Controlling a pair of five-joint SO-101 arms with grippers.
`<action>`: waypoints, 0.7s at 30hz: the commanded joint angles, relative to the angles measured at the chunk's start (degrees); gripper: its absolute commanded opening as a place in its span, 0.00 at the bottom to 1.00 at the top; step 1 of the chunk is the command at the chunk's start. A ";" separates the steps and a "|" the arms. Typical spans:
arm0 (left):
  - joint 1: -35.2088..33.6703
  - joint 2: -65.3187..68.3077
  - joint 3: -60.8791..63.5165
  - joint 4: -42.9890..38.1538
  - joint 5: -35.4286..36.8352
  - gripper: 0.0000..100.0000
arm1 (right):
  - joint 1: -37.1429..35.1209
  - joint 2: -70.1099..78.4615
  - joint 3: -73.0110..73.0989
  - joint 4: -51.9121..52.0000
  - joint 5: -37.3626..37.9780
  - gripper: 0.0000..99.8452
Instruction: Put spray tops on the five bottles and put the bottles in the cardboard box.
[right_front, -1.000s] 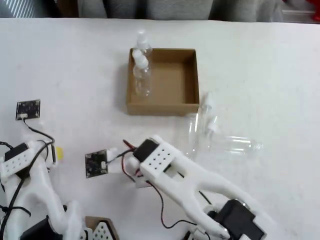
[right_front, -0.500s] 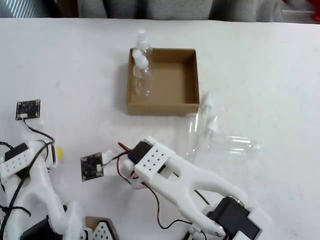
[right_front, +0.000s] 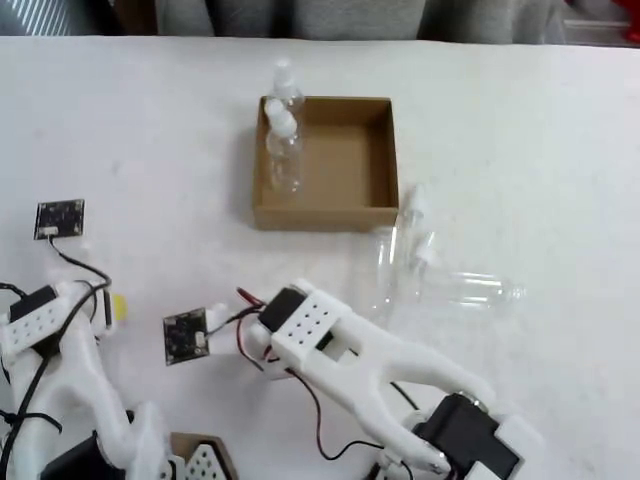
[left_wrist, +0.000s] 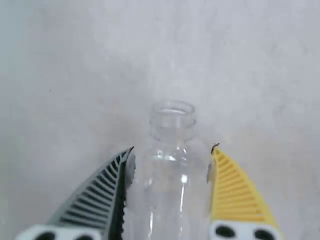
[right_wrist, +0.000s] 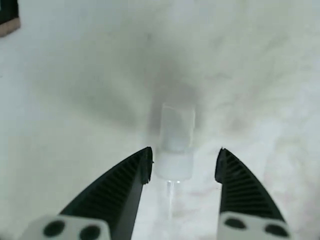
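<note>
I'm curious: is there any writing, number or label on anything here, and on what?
No text here can be read.
The cardboard box is plain, with no print.
There is no label on the clear bottle or the spray top.
Any marks on the two small circuit boards are too small to read.

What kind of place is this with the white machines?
Probably a robot lab or workshop: white robot arms sit at a table with bare circuit boards wired to them, and a cardboard box holds a bottle.
</note>
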 joint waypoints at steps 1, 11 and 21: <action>1.01 -0.31 -0.44 -0.70 -0.44 0.09 | 0.40 -0.13 -0.18 0.92 -0.44 0.19; 1.01 -0.31 -0.44 -0.70 -0.44 0.09 | 0.40 6.55 -0.79 0.22 -0.53 0.19; 1.01 -0.31 -0.44 -0.70 -0.44 0.09 | 0.22 6.29 -1.05 0.04 -0.53 0.19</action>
